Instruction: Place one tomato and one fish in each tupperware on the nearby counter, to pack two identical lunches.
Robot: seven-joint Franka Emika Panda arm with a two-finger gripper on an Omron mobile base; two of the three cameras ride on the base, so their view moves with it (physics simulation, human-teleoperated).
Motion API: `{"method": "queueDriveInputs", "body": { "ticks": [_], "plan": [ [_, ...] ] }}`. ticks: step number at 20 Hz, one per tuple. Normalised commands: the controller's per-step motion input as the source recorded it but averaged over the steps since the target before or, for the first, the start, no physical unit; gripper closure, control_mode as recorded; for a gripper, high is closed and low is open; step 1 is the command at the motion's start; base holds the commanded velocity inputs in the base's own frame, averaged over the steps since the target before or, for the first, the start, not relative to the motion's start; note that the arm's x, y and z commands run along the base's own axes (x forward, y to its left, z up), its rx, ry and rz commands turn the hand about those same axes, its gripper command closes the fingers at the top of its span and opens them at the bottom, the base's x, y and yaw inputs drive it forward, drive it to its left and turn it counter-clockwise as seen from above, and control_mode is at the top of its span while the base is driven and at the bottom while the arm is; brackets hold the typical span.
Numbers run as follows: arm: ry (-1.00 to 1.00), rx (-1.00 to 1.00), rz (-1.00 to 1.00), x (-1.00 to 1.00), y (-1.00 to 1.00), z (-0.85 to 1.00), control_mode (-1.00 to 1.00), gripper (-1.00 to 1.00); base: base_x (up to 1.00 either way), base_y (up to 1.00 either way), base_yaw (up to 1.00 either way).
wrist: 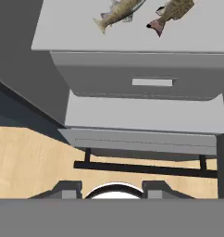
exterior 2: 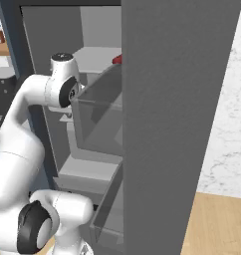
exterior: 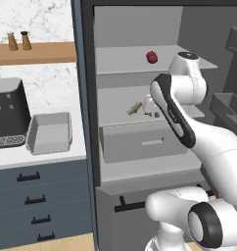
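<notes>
Two tan-brown fish lie side by side on the grey fridge shelf above the drawer. In the left base view one fish shows on the middle shelf, just left of my gripper. A red tomato sits on the shelf above; a sliver of the tomato shows past the door. My gripper hangs in front of the shelf, its tips apart and nothing between them. One grey tupperware stands empty on the white counter, left of the fridge.
The wide grey drawer with a handle slot sits under the fish shelf. The open fridge door with its bins stands on the right. A dark coffee machine stands left of the tray. A wooden wall shelf carries shakers.
</notes>
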Motion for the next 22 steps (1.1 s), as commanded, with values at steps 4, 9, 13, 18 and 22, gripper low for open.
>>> {"method": "queueDriveInputs", "body": {
  "ticks": [4, 9, 13, 18, 22],
  "plan": [
    [-0.04, 0.02, 0.00, 0.13, -0.27, 0.12, -1.00, -1.00, 0.00, 0.00, 0.00],
    [-0.18, 0.00, 0.00, 0.71, -0.93, 0.00, -1.00, -1.00, 0.00, 0.00, 0.00],
    [-0.20, 0.00, 0.00, 0.84, -0.79, -0.12, -1.00, -1.00, 0.00, 0.00, 0.00],
    [-0.06, 0.00, 0.01, 0.59, -0.17, -0.55, -1.00, -1.00, 0.00, 0.00, 0.00],
    [0.00, 0.13, -0.01, 0.28, 0.06, -0.47, -1.00, -1.00, 0.00, 0.00, 0.00]
  ]
}}
